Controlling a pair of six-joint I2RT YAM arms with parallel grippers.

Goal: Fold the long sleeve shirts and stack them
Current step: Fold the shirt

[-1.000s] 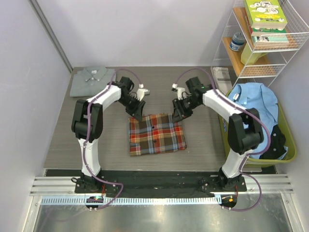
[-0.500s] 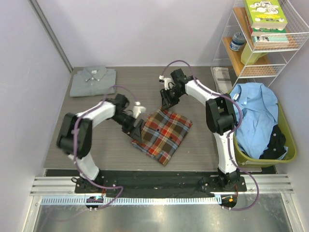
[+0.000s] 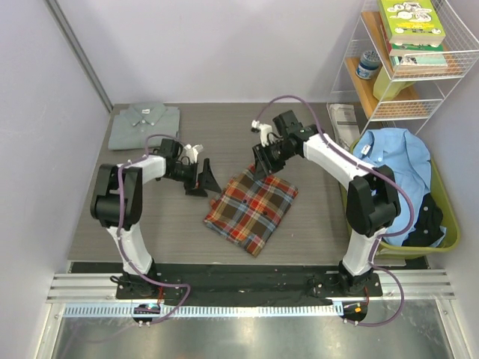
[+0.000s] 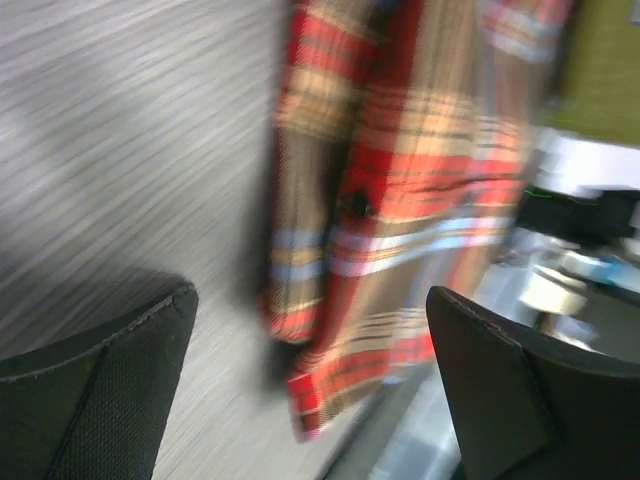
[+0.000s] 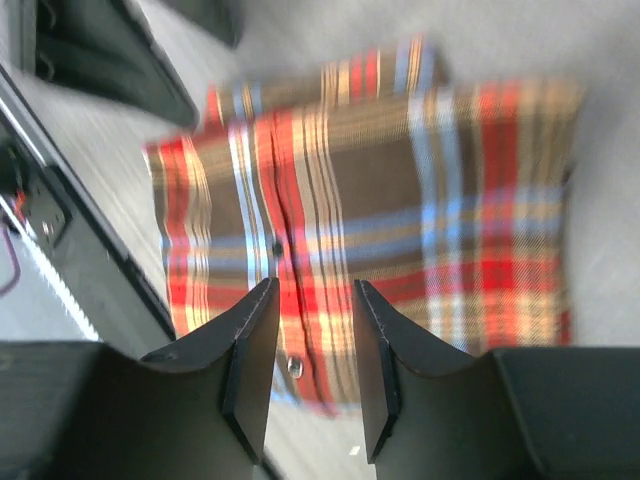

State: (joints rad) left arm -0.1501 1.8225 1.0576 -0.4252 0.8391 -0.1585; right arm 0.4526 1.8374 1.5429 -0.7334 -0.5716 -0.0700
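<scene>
The plaid long sleeve shirt [image 3: 251, 210] lies folded and turned at an angle in the middle of the table. It also fills the left wrist view [image 4: 400, 180] and the right wrist view [image 5: 400, 200]. The pale grey shirt [image 3: 144, 123] lies folded at the back left. My left gripper [image 3: 207, 179] is just left of the plaid shirt, apart from it. Its jaws [image 4: 310, 300] are wide open and empty. My right gripper [image 3: 263, 161] hovers over the plaid shirt's far corner. Its fingers [image 5: 312, 290] stand a little apart with nothing between them.
A green basket [image 3: 450, 218] at the right edge holds a blue shirt [image 3: 393, 172] and dark cloth. A wire shelf [image 3: 419, 67] with books stands at the back right, with papers [image 3: 344, 116] beside it. Walls close in the left and back.
The plaid shirt was turned. My left gripper opened and let go of its edge. The right gripper stays over the far corner.
</scene>
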